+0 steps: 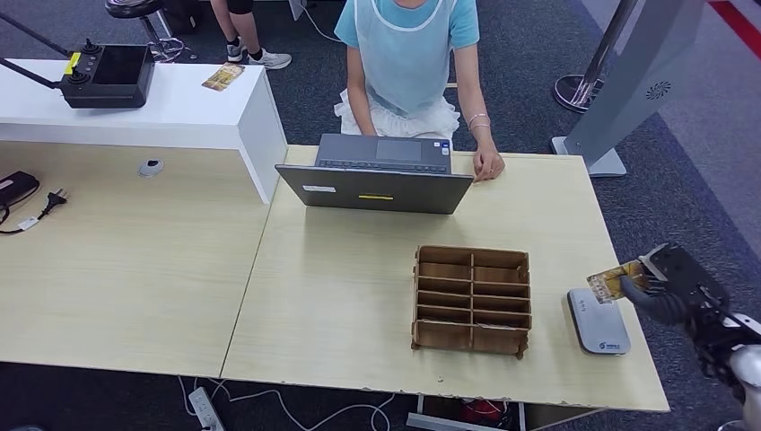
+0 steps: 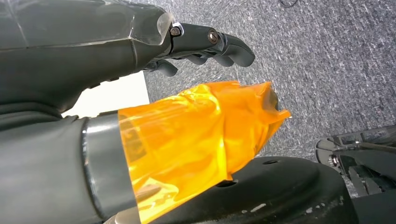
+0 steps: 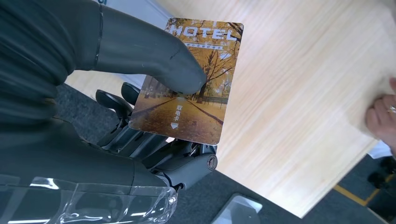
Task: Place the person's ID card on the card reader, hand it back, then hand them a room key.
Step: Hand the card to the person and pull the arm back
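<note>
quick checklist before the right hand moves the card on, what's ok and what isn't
1. Grip on card: ok. The right hand pinches the card between thumb and fingers.
2. Which card it is: ok. The face reads HOTEL.
3. Card reader bare: ok. Nothing lies on it; the card hangs above its far edge.
4. Person ready to take it: not ok. Their hand rests on the table by the laptop.
5. Path over the table: ok. The wooden organiser sits beside the reader, apart from the hand.
6. Left hand: ok. It holds nothing.
</note>
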